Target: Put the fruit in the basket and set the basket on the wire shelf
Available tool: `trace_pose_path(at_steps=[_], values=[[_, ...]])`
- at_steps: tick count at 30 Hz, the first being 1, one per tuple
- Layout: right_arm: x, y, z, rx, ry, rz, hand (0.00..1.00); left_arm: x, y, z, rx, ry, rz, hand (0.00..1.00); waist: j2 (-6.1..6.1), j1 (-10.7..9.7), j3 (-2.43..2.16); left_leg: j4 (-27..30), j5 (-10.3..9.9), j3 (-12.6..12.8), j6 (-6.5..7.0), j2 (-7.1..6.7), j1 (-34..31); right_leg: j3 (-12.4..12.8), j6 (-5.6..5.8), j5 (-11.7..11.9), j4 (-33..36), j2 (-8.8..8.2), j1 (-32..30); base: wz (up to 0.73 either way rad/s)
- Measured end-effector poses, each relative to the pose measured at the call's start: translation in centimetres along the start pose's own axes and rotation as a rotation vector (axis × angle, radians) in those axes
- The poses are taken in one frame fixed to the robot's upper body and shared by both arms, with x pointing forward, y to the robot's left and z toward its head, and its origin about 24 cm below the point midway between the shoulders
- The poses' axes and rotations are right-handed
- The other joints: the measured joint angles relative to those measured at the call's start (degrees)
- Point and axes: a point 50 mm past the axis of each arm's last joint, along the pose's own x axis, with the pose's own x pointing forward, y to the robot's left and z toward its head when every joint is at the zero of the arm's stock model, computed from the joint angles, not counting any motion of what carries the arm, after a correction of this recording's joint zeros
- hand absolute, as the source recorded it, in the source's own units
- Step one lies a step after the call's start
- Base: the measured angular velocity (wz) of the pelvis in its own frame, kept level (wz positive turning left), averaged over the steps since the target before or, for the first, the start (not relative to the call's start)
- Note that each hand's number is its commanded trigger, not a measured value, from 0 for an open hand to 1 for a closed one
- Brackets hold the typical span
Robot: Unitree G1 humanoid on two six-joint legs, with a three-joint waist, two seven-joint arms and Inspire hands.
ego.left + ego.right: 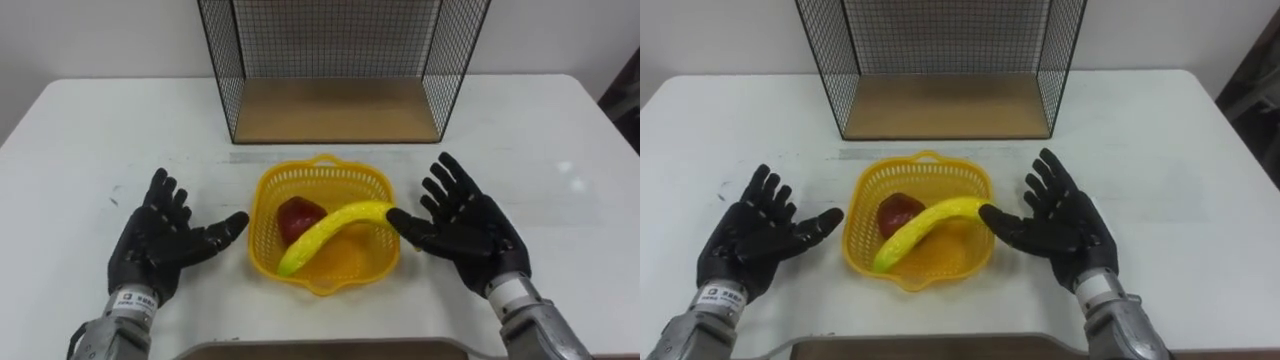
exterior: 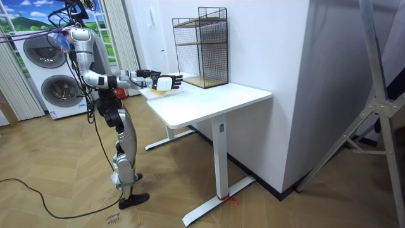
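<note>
- Fruit looks all loaded: the banana (image 1: 330,232) lies slantwise across the yellow basket (image 1: 264,215), with the apple (image 1: 297,216) beside it on the left. I'd call the first half of the job done.
- The basket sits on the white desk (image 1: 560,180), just in front of the wire shelf (image 1: 340,108), and isn't on it yet.
- My left hand (image 1: 160,245) is spread open with the palm turned toward the basket. It's near the basket's left wall and touching nothing.
- My right hand (image 1: 465,225) is open too, fingers fanned. Its thumb reaches to the basket's right rim by the banana's tip, and I can't tell if it actually makes contact.
- Neither hand is holding anything.
- In the room view the robot stands upright at the end of the desk with both arms stretched out over it.
- So the step in hand looks like the two-handed pickup of the basket.
- Next move, I reckon, is to bring both palms in evenly against opposite walls. I'd squeeze gently, since that thin plastic mesh will probably flex.
- Then lift it level so the banana doesn't roll out, and carry it forward onto the shelf's wooden bottom board, minding the wire sides.
</note>
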Motion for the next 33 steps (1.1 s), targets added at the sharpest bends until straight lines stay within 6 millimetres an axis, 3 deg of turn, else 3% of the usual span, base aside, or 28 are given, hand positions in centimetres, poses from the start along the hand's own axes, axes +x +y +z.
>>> trace_pose_path(at_steps=[11, 24, 33], values=[[0.2, 1.3, -0.7, 0.002, 0.026, 0.067, 0.00, 0.1, -1.4, -0.7, 0.001, 0.028, -0.089, 0.00, -1.11, -0.1, 0.67, 0.0, 0.0, 0.0, 0.03, 0.02, 0.0, 0.8, 0.00, 0.0, 0.2, 0.09, -0.2, -0.01], [0.3, 1.4, -0.7, 0.001, 0.028, 0.074, 0.00, 0.1, -1.5, -0.7, 0.002, 0.028, -0.105, 0.00, -1.21, -0.3, 0.61, 0.0, 0.0, 0.0, 0.03, 0.02, -0.1, 1.0, 0.00, 0.0, 0.2, 0.11, -0.4, 0.00], [0.2, 1.4, -1.9, 0.010, 0.078, 0.078, 0.00, 0.1, -1.8, -1.4, 0.003, 0.057, -0.122, 0.00, -1.39, -0.4, 0.50, 0.0, 0.0, 0.3, 0.03, 0.02, 0.0, 0.9, 0.00, 0.0, 0.2, 0.11, -0.1, 0.00]])
